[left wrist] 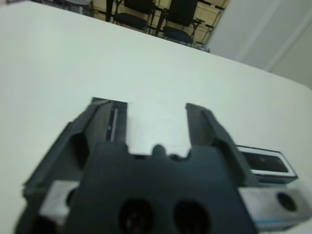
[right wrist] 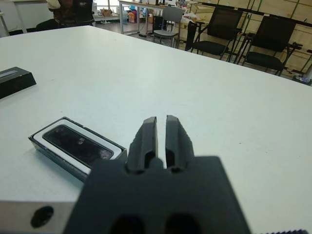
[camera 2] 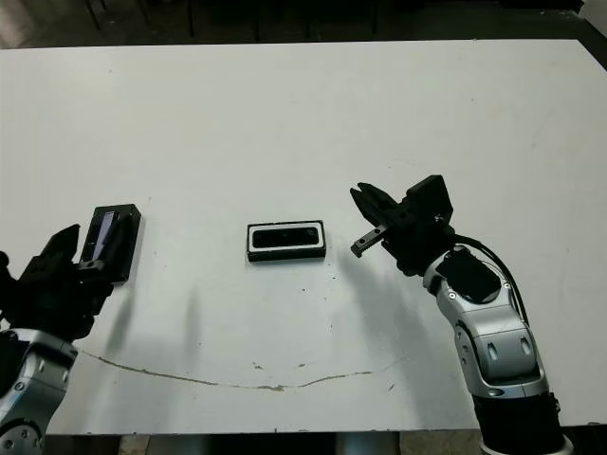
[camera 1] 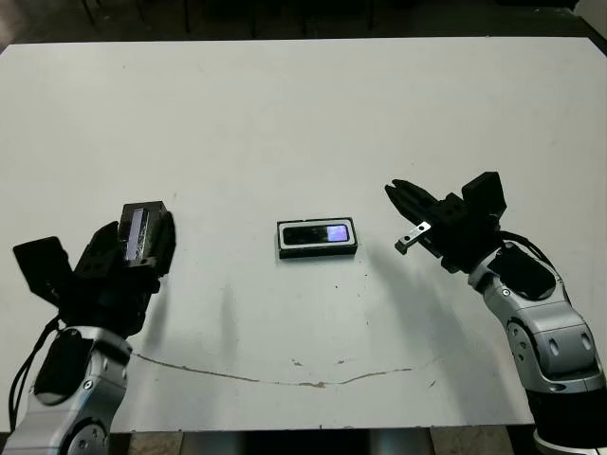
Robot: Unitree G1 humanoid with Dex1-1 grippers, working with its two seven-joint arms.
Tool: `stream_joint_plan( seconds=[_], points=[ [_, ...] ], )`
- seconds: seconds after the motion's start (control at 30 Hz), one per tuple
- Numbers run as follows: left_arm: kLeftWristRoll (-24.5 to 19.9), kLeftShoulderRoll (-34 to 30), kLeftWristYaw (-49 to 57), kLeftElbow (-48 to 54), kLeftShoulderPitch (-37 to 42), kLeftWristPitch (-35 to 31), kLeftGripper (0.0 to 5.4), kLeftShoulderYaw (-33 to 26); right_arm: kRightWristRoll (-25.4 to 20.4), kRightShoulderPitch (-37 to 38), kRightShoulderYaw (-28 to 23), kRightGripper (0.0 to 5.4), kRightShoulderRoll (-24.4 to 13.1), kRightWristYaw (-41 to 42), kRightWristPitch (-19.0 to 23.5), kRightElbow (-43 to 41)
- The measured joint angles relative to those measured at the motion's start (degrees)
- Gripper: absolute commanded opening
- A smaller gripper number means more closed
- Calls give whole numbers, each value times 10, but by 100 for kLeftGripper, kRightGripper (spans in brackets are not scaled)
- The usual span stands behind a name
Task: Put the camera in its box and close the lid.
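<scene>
The box, a black tray with white lining, lies at the table's middle. The camera rests flat inside it, its bluish-purple screen toward the right end. The lid lies flat on the table to the left, glossy panel up, apart from the box. My left gripper hovers over the lid's near end, open and holding nothing; in the left wrist view the lid shows partly behind one finger. My right gripper hangs just right of the box, shut with nothing between its fingers.
A thin dark crack line runs along the table near its front edge. Black chairs stand beyond the far side, and a person sits far off. The white table stretches bare behind the box.
</scene>
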State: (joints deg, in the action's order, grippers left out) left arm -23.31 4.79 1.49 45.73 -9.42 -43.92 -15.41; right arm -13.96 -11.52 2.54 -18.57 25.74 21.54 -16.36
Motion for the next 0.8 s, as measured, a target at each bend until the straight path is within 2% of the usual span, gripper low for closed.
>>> stream_joint_plan(
  seconds=[0.13,0.33,0.47,0.53,0.67,0.8],
  points=[
    [-1,12,23,-21,9,3,539,6,1,3,3,0,0,0,0,0],
    [17,-1,24,-51,9,21,539,25,1,6,4,0,-1,6,0,0],
    [47,-2,42,-71,9,44,539,38,-1,8,3,0,-1,7,0,0],
    [66,-3,46,-80,9,68,539,44,-4,8,3,0,-1,9,0,0],
    [144,-29,55,-97,4,124,539,74,-8,8,2,0,-1,16,0,5],
    [194,-47,59,-99,0,150,539,96,-8,9,2,0,-1,16,-1,8]
  ],
)
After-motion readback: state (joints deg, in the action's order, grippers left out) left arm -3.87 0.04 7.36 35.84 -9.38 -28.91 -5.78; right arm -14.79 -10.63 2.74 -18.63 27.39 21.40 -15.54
